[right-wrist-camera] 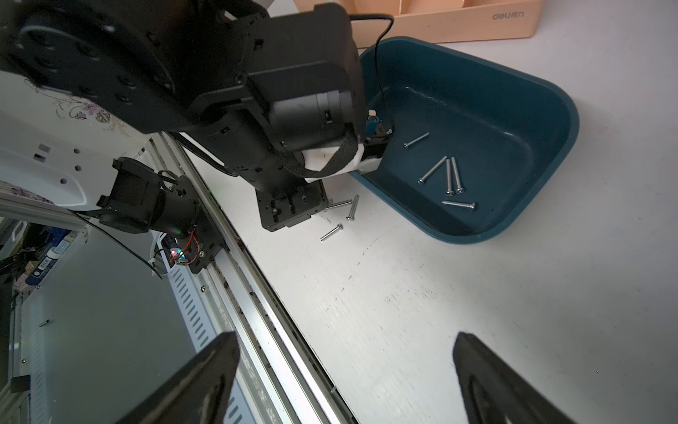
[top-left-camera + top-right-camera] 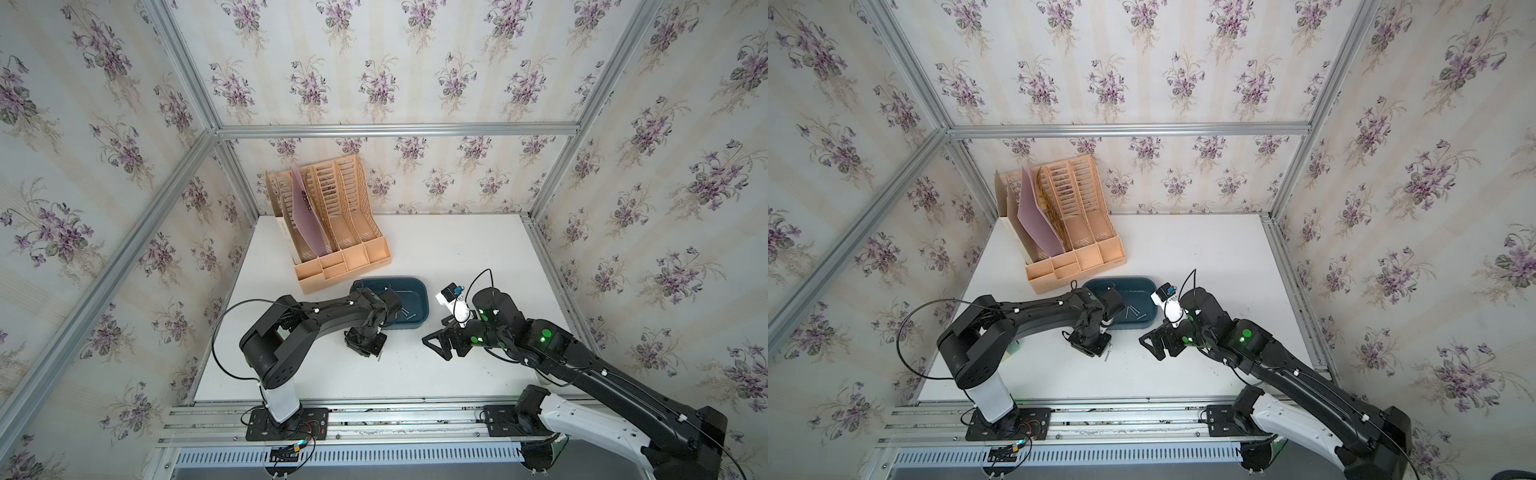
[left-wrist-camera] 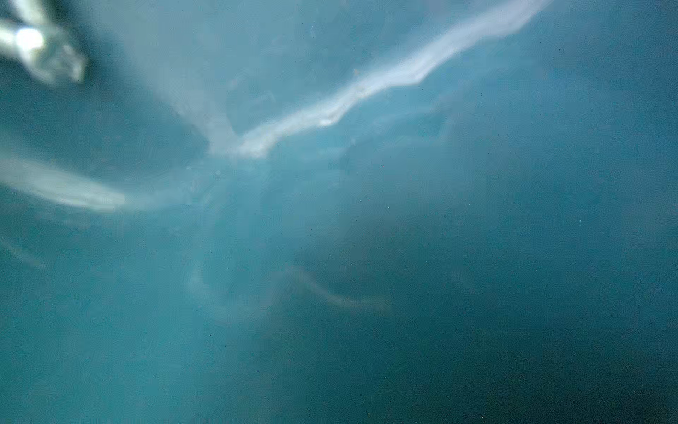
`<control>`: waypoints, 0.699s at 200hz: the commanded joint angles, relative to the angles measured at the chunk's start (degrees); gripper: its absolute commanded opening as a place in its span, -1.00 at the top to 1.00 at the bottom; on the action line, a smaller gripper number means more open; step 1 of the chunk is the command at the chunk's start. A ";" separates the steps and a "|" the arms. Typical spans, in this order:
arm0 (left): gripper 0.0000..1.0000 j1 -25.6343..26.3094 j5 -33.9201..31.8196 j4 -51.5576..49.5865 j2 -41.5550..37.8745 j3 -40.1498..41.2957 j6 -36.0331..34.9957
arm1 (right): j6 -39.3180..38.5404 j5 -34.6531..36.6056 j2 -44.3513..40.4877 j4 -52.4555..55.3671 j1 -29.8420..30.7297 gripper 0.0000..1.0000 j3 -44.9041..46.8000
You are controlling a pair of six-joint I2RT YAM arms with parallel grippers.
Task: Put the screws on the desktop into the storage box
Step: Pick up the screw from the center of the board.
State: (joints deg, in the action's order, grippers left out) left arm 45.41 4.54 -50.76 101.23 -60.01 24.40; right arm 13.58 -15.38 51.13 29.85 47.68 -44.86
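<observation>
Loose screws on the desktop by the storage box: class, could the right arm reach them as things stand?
Probably, but tightly: the right gripper is open with bare desktop ahead, yet the loose screws lie close beside the left gripper.

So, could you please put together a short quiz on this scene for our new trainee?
1. How many screws can be seen inside the teal storage box?
2. True or false: the right gripper is clamped on a screw.
3. The loose screws on the desktop lie closest to: A) the left gripper; B) the peach file organizer; C) the right gripper.
Key: 1) five. 2) false, its jaws stand open and empty. 3) A.
</observation>
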 commanded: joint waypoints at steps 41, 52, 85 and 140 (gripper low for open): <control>0.78 1.08 -1.70 -2.30 -2.94 -1.50 0.56 | 0.21 0.52 0.25 -0.75 0.04 -0.92 -0.10; 0.78 1.17 -1.96 -2.97 -3.52 -1.81 0.72 | 0.13 0.44 0.35 -0.78 0.04 -0.92 -0.06; 0.79 2.11 -1.81 -4.47 -5.08 -2.26 1.15 | 0.13 0.43 0.39 -0.75 0.04 -0.92 -0.13; 0.81 3.06 0.71 -7.19 -9.70 -4.96 0.29 | -0.31 0.65 0.90 -1.50 0.04 -0.92 -0.33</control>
State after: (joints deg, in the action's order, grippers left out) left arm 48.40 3.77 -55.77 93.36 -63.31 25.08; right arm 13.54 -15.40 51.81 29.74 47.68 -44.86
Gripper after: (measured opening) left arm 0.109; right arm 0.962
